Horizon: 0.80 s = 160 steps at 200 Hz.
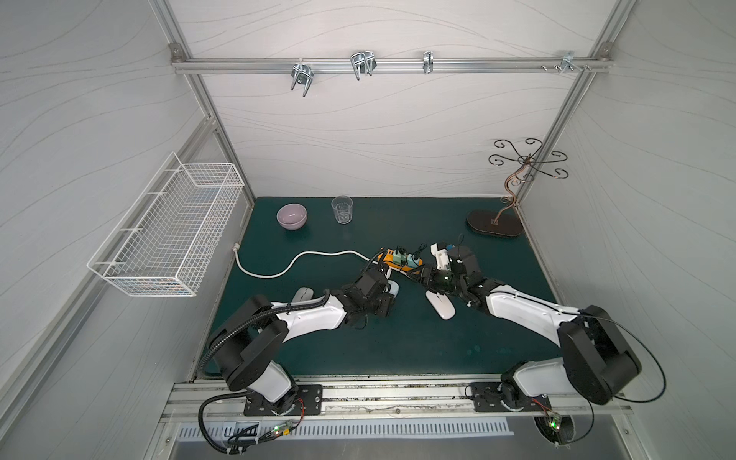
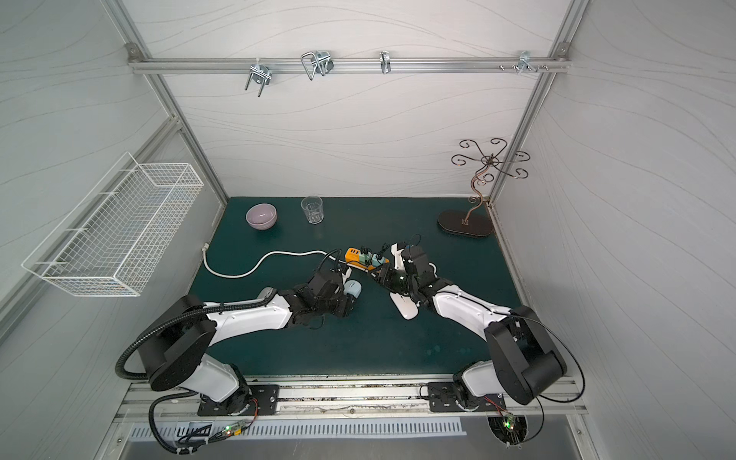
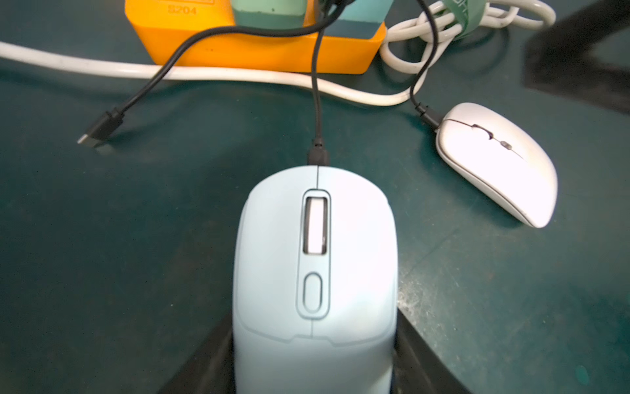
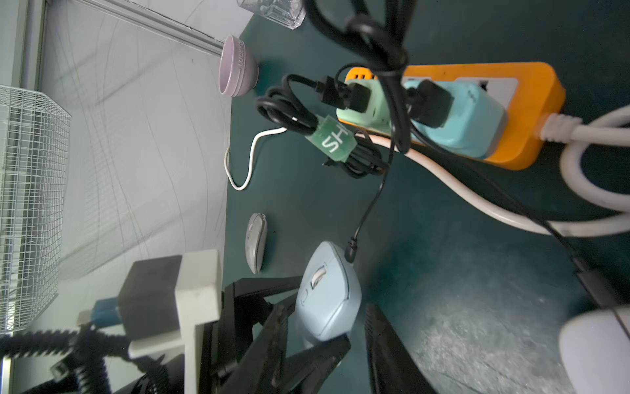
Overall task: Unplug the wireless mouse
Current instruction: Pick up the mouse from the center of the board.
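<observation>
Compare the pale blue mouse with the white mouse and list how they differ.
Shape: the pale blue mouse is high and rounded; the white mouse is flat and slim.
Grip: the left gripper flanks the pale blue mouse with its fingers; the white mouse lies ungripped.
Shared: the blue mouse's cable and the white mouse's cable are both black and plugged in.

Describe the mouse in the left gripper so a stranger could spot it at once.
On the green mat, find the orange power strip near the middle; three mice are on its robot side. The light blue mouse sits between the jaws of the left gripper, a black cable in its nose. Only it is blue and humped: the white mouse and grey mouse are flat.
</observation>
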Tool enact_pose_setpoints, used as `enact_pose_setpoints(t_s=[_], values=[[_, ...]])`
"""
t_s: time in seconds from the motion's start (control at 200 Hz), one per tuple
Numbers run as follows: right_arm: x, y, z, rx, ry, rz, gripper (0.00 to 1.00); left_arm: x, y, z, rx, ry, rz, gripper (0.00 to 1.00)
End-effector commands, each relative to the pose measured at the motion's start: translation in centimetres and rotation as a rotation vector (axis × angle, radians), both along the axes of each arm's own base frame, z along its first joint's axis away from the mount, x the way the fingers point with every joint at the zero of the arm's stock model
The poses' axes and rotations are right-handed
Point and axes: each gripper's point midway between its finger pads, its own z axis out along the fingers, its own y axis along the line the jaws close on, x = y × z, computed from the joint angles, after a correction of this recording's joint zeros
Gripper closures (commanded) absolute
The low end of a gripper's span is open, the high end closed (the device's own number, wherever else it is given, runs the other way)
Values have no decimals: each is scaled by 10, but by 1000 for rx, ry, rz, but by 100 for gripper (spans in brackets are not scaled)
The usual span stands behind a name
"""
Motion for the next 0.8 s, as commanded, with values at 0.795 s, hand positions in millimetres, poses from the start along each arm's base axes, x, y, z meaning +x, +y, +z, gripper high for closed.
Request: enact_pose_setpoints(t_s=[0.795], values=[[15,44,-6,212,111,36,67,17,-10,58,-107,-161,-15,47]])
